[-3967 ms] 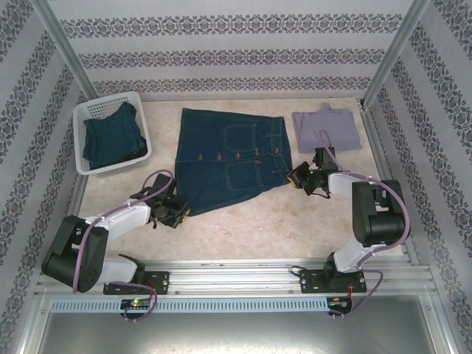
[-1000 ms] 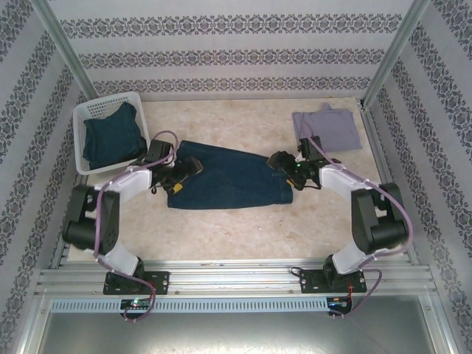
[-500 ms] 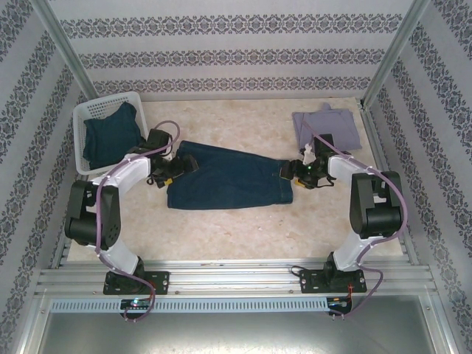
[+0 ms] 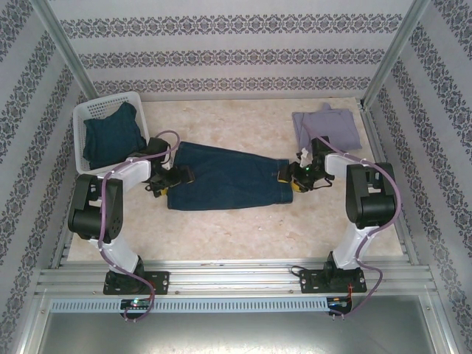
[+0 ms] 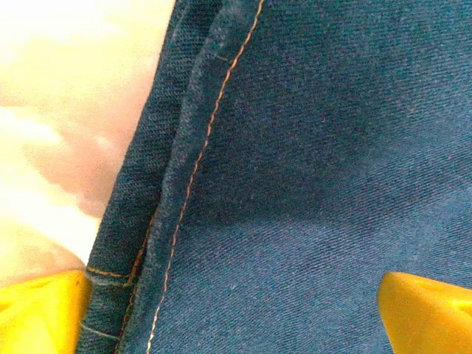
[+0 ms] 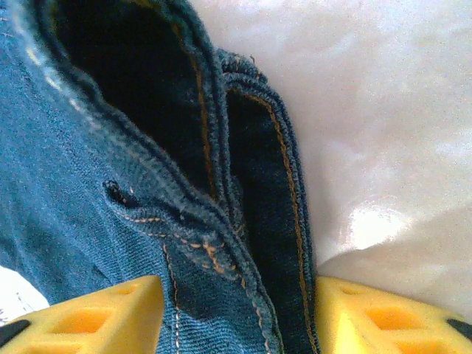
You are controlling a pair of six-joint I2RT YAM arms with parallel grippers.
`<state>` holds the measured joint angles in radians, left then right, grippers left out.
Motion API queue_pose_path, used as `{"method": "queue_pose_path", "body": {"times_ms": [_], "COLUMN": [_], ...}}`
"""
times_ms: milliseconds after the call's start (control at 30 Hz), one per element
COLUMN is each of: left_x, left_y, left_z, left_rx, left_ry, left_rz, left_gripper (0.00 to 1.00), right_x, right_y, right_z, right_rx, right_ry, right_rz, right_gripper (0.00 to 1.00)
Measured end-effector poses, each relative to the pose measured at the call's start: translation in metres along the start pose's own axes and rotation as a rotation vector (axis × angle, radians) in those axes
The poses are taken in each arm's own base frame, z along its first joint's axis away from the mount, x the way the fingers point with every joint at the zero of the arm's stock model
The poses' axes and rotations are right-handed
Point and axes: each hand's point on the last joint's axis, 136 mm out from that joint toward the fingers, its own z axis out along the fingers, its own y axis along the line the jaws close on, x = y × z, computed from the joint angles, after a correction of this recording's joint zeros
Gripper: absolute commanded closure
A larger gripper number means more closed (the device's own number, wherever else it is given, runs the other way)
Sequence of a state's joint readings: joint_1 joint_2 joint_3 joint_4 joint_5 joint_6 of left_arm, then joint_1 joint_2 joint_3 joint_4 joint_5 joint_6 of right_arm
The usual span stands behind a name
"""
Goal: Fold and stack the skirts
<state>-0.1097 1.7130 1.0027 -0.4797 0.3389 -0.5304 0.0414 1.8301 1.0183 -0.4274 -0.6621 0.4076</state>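
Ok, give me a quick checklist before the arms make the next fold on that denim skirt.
1. Denim skirt folded, flat on the table: ok.
2. Left fingers open, straddling its seamed edge: ok.
3. Right fingers either side of the waistband layers: ok.
4. Right grip firm on both layers: not yet, still closing.
5. Grey skirt folded at back right, apart from the denim: ok.
6. Basket emptied: not ok, a dark garment lies in it.
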Motion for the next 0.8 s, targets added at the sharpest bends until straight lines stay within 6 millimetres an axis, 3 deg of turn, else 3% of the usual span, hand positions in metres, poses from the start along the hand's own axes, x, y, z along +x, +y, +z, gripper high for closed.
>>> {"method": "queue_pose_path", "body": {"times_ms": [100,233,333,533,667,800], "left_x": [0.0,0.0,0.0,0.0,0.005,0.012], "left_y": [0.0,0.0,0.0,-0.002,-0.006,-0.013], "left_z": [0.0,0.001,0.0,-0.003,-0.001,0.003], "left_rx": [0.004,0.005,0.006,0.026,0.06,0.106], "left_ry": [0.001,0.0,-0.001,-0.011,0.006,0.024], "left_rz": [0.0,0.0,0.0,0.001,0.017,0.025], "left_gripper": [0.0,0.0,0.0,0.03,0.23,0.38], "right_x": [-0.002,-0.002,-0.006,-0.012,-0.02,-0.028], "right_y": [0.001,0.021,0.032,0.032,0.039,0.07], "right_z": [0.002,0.015,0.014,-0.007,-0.043,-0.081], "right_rx": [-0.025,-0.114,-0.155,-0.086,0.046,0.166], "right_ry": [0.002,0.02,0.011,-0.063,-0.137,-0.212], "right_rz": [0.052,0.043,0.035,0.004,-0.064,-0.169], "right_gripper": [0.61,0.78,0.98,1.0,1.0,1.0]}}
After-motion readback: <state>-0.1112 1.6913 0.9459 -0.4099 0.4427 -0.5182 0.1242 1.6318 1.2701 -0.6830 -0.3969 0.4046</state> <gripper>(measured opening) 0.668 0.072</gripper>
